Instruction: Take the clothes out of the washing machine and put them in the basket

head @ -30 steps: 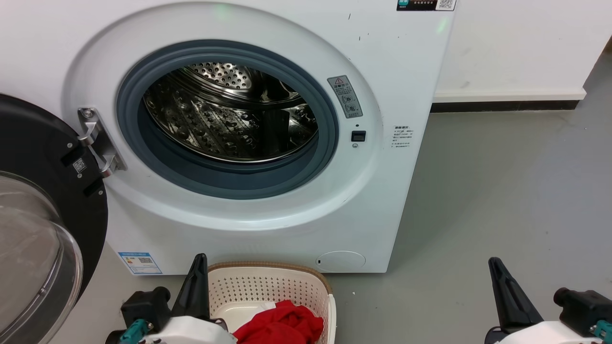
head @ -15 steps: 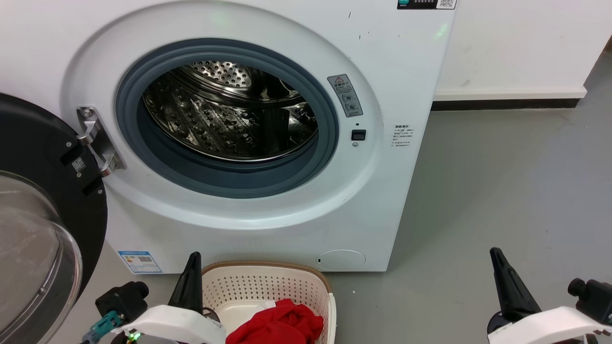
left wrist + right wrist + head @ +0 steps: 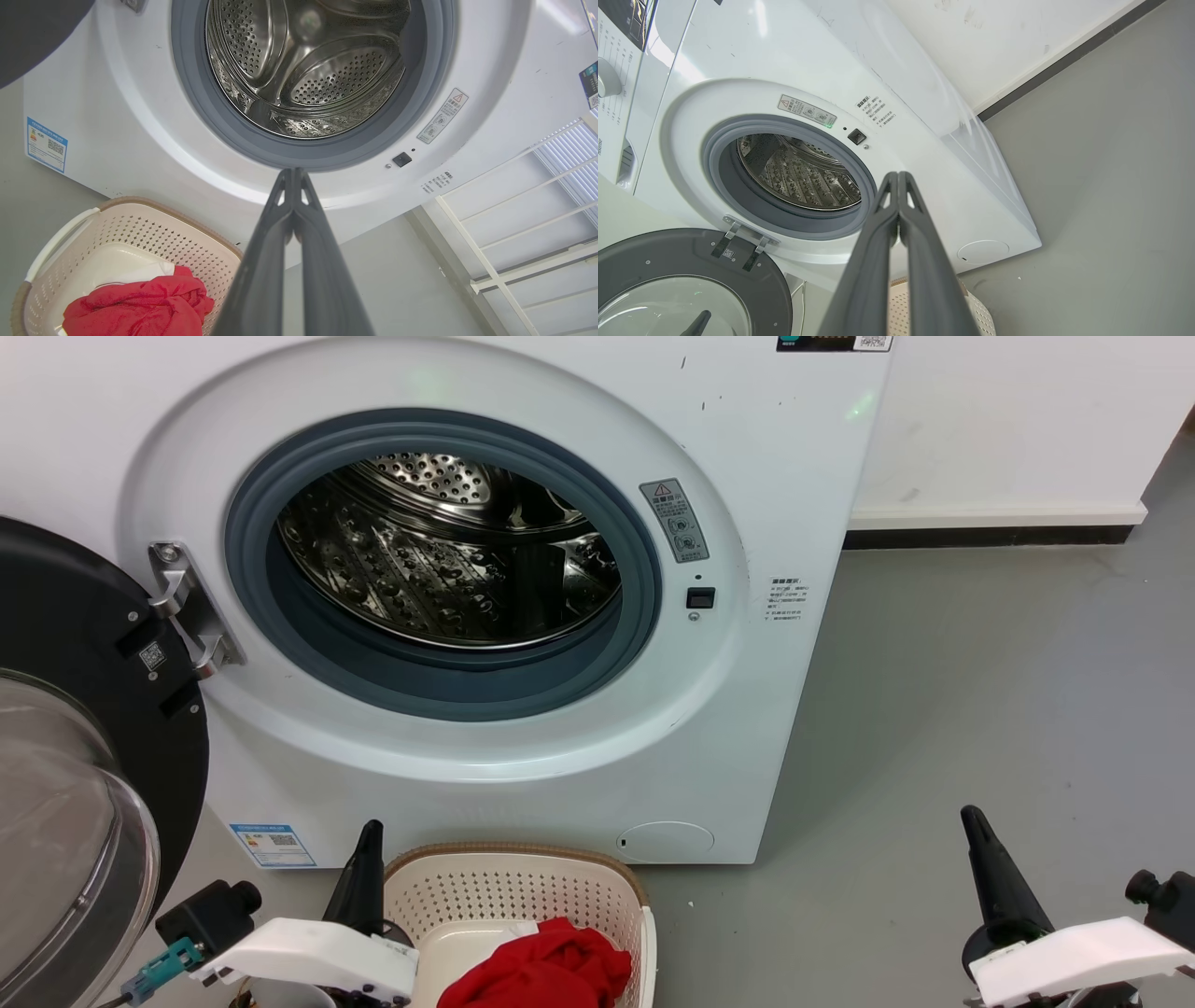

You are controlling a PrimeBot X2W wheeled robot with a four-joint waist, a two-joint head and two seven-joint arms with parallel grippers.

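My left end effector point(image 3: 293, 173) has its 2 fingers pressed together tip to tip, with nothing between them. In the head view it stands just beside the left rim of the basket point(image 3: 523, 850), tips pointing up toward the washing machine point(image 3: 766, 448). My right end effector point(image 3: 898, 175) is closed the same way, fingers flat against each other. It hangs well apart from the basket, over bare grey floor point(image 3: 980, 691).

The clothes point(image 3: 546, 971) lie inside the basket as a red heap against its near right side, and a pale piece shows beside them. The basket sits on the floor, close in front of the machine's lower front panel.

Above it the grey rubber ring point(image 3: 448, 695) frames the steel drum point(image 3: 439, 569). The door point(image 3: 65, 616) is swung wide to my left; its black frame and glass bulge take up the room on that side. To my right the machine's edge gives way to open floor, which runs back to the white wall point(image 3: 1008, 420) and its dark baseboard.
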